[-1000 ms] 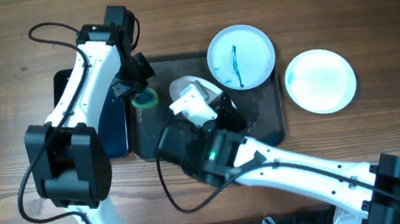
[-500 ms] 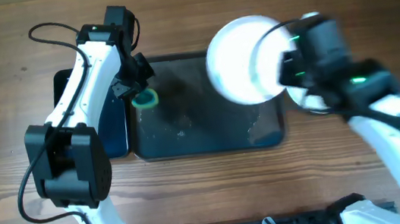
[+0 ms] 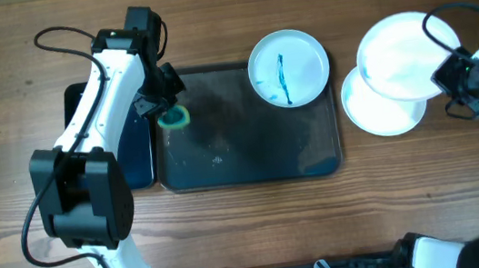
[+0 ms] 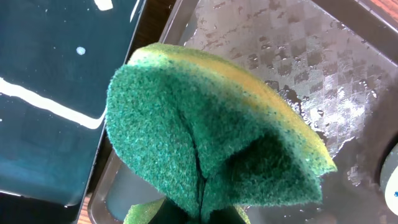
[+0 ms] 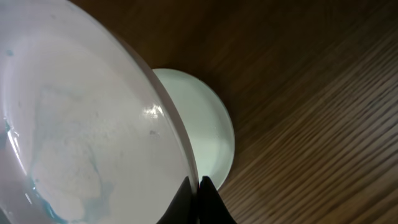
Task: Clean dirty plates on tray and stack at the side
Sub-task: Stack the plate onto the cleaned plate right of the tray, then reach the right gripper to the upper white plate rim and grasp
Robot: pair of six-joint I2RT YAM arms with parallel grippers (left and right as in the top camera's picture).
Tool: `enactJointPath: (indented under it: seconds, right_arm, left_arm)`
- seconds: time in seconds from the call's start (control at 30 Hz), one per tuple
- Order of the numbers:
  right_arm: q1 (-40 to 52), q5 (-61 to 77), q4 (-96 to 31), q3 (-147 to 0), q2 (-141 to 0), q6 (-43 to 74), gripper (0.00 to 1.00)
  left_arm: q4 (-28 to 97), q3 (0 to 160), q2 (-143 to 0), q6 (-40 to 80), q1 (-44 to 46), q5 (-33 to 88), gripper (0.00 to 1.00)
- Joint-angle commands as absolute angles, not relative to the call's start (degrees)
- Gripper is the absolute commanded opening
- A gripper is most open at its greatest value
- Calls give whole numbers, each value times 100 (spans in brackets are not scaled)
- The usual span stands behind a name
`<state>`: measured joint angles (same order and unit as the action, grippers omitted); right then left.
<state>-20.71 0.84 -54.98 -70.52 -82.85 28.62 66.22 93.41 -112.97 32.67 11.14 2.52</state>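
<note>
**DESK:** Where does the job stand?

**FIELD:** Two down, one to go, by my reading. At the right edge of the overhead frame, your right gripper (image 3: 446, 77) is clamped tight on the rim of a wiped plate (image 3: 405, 51). It holds that plate over the bottom plate (image 3: 384, 114), which lies on the bare wood just right of the tray (image 3: 224, 159). In the right wrist view the wiped plate hides most of the one beneath, and I cannot tell whether they touch. A faint blue trace shows near its lower left edge, so the wipe looks good, not perfect.

**DESK:** And what is left?

**FIELD:** The smeared plate (image 3: 288, 67) sits at the tray's upper right corner, overhanging the rim, with its blue-teal streak unwiped. You have yet to set the wiped plate on the stack. Then that last one needs wiping and stacking.

**DESK:** The other arm?

**FIELD:** Your left gripper (image 3: 166, 114) hovers over the tray's upper left corner. It is closed on a green-and-yellow sponge (image 4: 205, 137), which is folded in its grip. The tray floor below is wet and beaded.

**DESK:** Anything in the way?

**FIELD:** A narrower black tray (image 3: 132, 152) lies just left of the main one, under the left arm. On the main tray, nothing stands between the sponge and the smeared plate. The risk, I judge, is at the stack. The wiped plate sits off-centre, up and to the right of the bottom plate. Line it up before you let go, or it may land askew.
</note>
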Motion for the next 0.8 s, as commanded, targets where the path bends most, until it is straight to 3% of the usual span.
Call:
enactJointPath:
  seconds: [0.0, 0.4, 0.57, 0.77]
  right_arm:
    - [-2108, 99, -5424, -6973, -8919, 2694, 4]
    - [-2108, -45, -5518, -6967, -9911, 2226, 4]
    - [-2084, 274, -5518, -6971, -9909, 2084, 22]
    - [-1813, 458, -5776, -7251, -9786, 1887, 26]
  left_arm:
    - [6602, 9435, -11133, 3197, 1111, 314, 4]
    - [6534, 9435, -11133, 3197, 1111, 318, 4]
    - [6534, 9435, -11133, 3197, 1111, 318, 4]
    - [6514, 9435, -11133, 3194, 1114, 316, 4]
